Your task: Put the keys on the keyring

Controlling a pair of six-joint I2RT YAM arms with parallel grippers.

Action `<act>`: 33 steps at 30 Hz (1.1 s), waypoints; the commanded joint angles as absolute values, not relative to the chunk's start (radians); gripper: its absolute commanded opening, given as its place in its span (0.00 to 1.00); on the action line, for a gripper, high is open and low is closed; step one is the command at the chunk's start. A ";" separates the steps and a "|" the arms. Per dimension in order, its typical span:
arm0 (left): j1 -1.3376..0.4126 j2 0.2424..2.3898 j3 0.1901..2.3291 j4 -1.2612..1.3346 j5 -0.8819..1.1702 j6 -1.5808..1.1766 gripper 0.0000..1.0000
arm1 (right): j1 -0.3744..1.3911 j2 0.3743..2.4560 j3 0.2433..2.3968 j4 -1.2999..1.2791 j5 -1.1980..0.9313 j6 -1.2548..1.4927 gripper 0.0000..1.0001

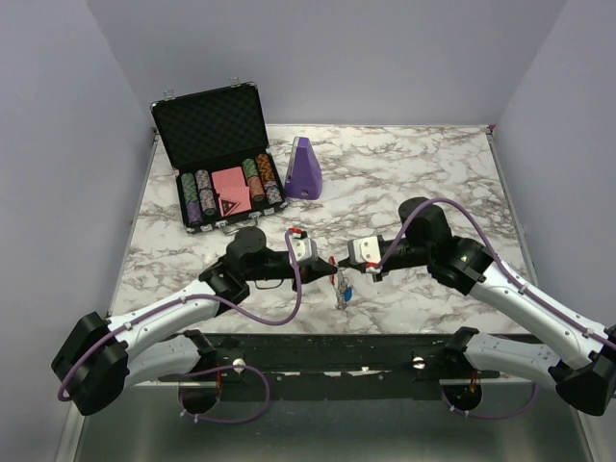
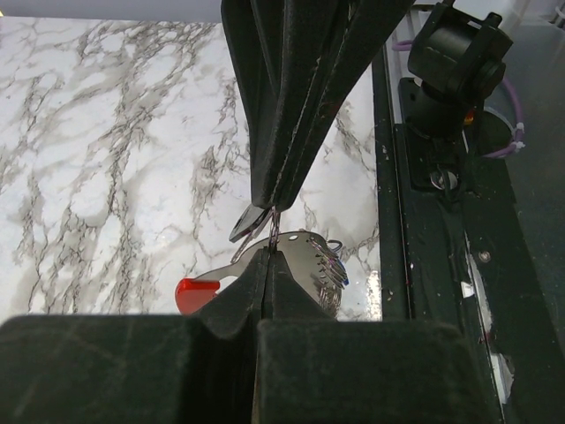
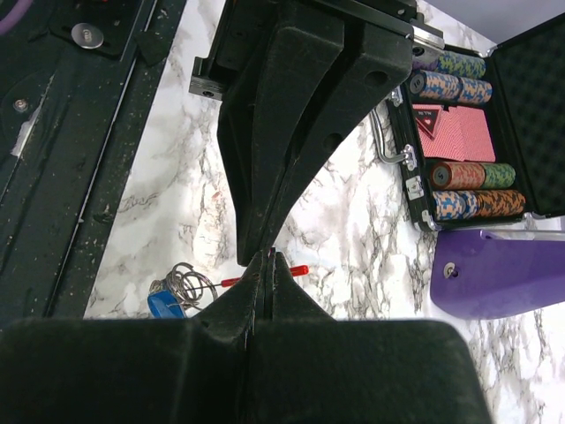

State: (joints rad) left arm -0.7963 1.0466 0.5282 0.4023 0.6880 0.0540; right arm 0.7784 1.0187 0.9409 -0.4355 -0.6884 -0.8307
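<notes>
Top external view: the left gripper [image 1: 327, 262] and the right gripper [image 1: 343, 262] meet tip to tip over the near middle of the marble table [image 1: 433, 173]; the keys [image 1: 344, 290] sit as a small bunch just below that meeting point, toward the near edge, one with a blue tag; whether they hang or rest on the marble I cannot tell. Left wrist view: the left jaws are closed tight, with a thin silvery strand, seemingly of the keyring [image 2: 199, 290], caught at their tips; its red plastic end shows to the left, and silvery keys bunch just beyond the tips. Right wrist view: the right jaws are pressed together too; a thin red bar runs across just behind their tips, and whether it is pinched I cannot tell. An open poker chip case [image 1: 217, 164] and a purple wedge [image 1: 305, 169] stand at the far left, well apart from the grippers.
</notes>
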 commanded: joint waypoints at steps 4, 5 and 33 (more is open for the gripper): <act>-0.801 1.023 0.546 0.405 0.677 0.060 0.00 | 0.775 0.999 0.931 -0.403 -0.681 -0.819 0.00; -0.801 1.016 0.540 0.411 0.666 0.061 0.00 | 0.775 0.997 0.930 -0.405 -0.680 -0.819 0.00; -0.787 0.867 0.467 0.394 0.454 0.100 0.23 | 0.770 1.034 0.922 -0.351 -0.663 -0.762 0.00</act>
State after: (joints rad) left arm -0.7933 0.9627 0.5716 0.2924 0.6010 0.2089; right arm 0.7769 1.0439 0.9348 -0.3889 -0.6838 -0.7902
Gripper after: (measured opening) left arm 0.074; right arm 0.005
